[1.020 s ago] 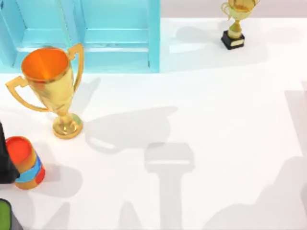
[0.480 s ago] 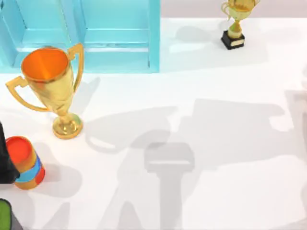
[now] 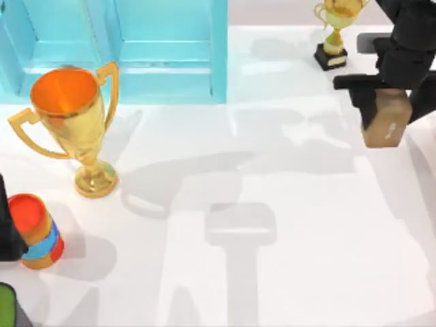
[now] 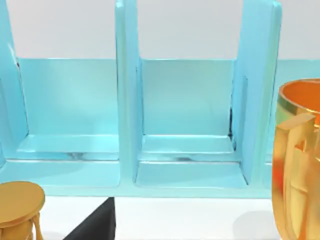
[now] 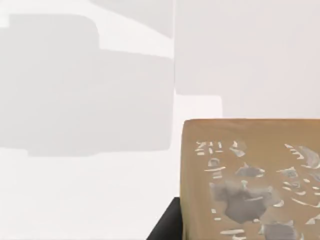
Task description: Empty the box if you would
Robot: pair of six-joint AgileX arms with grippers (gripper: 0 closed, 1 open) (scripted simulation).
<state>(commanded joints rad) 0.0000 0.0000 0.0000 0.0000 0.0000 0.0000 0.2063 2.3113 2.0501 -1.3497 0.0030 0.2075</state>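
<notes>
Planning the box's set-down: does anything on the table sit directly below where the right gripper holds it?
Nothing visible does. The right gripper holds the brown box over bare white table; the small trophy stands apart, toward the table's far edge.

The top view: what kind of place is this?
Probably a simulated tabletop workspace: a plain white table, a light-blue compartmented shelf, a large gold trophy cup, and the right tool carrying a tan box.
</notes>
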